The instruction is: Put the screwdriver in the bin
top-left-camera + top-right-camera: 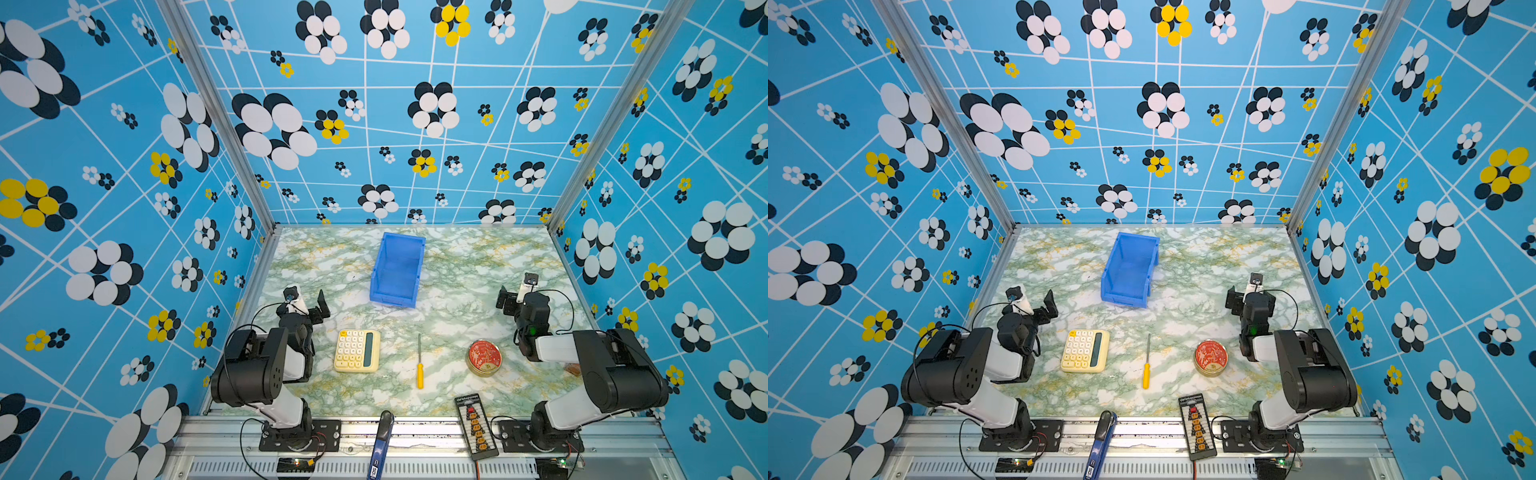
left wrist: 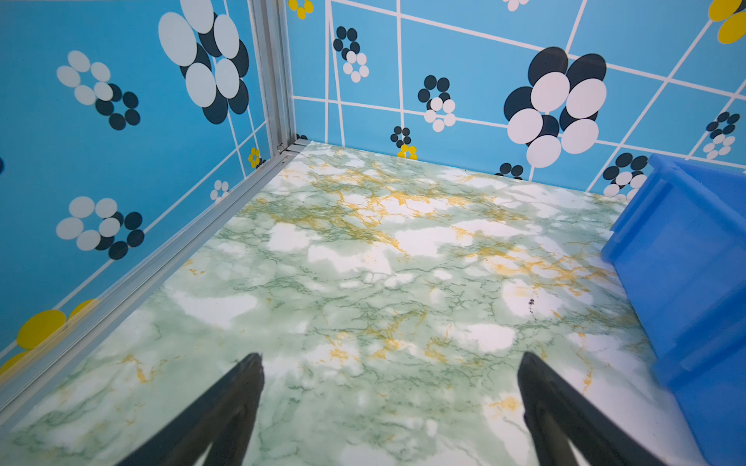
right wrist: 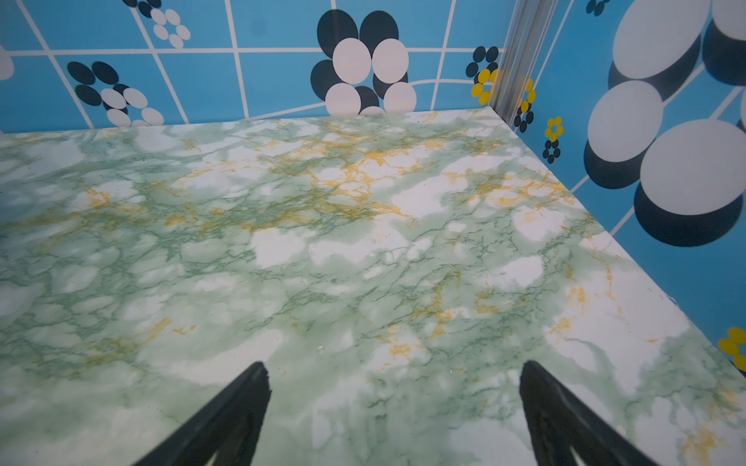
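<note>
Slim yellow-handled screwdriver point(image 1: 419, 362) w/ thin silver shaft lies flat on green-white marbled desk point(image 1: 457, 266), shaft pointing to the back wall. It sits btwn cream calculator point(image 1: 357, 351) & round red tin point(image 1: 483, 357), touching neither. Bright blue open-top plastic bin point(image 1: 392, 299) stands further back, well apart from it. Spread wide & empty over bare desk: left hand point(image 2: 389, 359), right hand point(image 3: 393, 367).

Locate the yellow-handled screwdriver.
In both top views the slim yellow-handled screwdriver lies on the marbled table, between the cream calculator and the round red tin.
</note>
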